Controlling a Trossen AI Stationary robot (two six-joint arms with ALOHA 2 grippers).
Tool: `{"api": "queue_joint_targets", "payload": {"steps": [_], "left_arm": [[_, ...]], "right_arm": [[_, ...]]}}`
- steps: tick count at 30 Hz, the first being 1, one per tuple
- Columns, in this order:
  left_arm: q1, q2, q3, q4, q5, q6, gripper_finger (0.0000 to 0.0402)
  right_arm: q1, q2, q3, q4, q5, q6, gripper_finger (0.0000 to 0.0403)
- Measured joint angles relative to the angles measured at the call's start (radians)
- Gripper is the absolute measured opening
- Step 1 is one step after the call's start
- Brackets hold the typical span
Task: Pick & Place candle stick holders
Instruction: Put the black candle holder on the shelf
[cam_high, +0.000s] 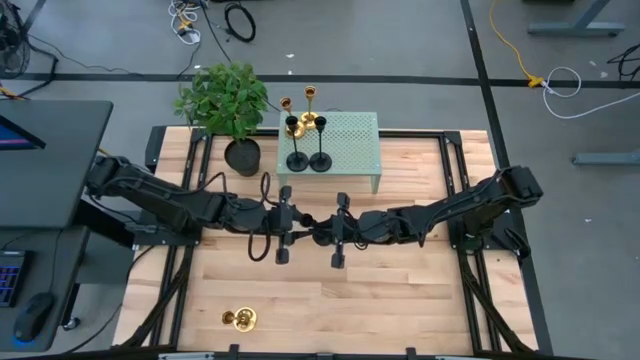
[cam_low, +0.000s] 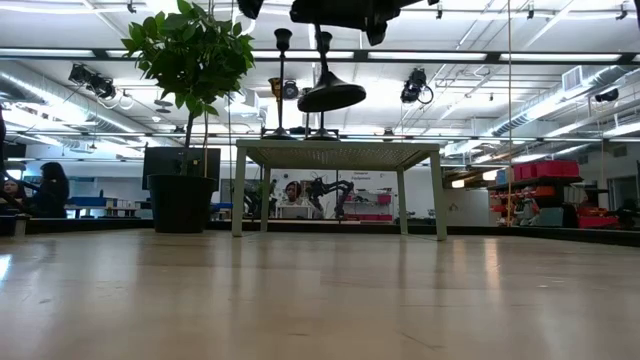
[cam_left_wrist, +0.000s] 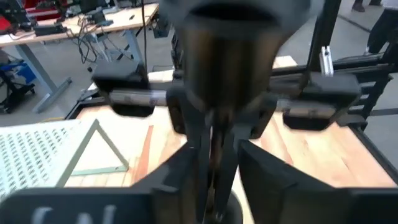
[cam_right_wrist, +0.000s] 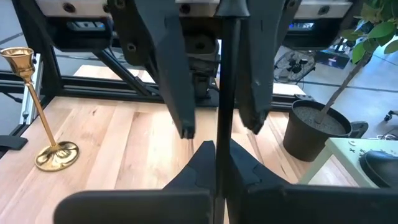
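Right wrist view: right hand (cam_right_wrist: 216, 162) is pinching the black holder's stem (cam_right_wrist: 222, 87) mid-air; left hand (cam_right_wrist: 219, 127) is standing narrowly parted around it.

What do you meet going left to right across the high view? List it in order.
potted plant → left gripper, open → black candle stick holder held above the table → right gripper, shut on it. The green stand, its holders and the loose gold one overlap these, so are left out.

Gold holder (cam_right_wrist: 38, 118) glossy metal; tabletop (cam_high: 400, 290) pale smooth wood; green stand (cam_high: 350, 140) perforated metal.
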Motion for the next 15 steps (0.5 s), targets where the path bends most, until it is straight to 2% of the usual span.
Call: {"api": "queue_joint_targets", "payload": {"steps": [8, 15], "left_arm": [[-0.01, -0.024, 0.001, -0.026, -0.007, 0.0, 0.0209], [-0.017, -0.059, 0.0, -0.109, -0.051, -0.023, 0.0238]], "right_arm": [[0.002, -0.019, 0.0, -0.025, 0.009, -0.008, 0.0002], [0.01, -0.033, 0.0, -0.039, 0.028, -0.016, 0.0002]]}}
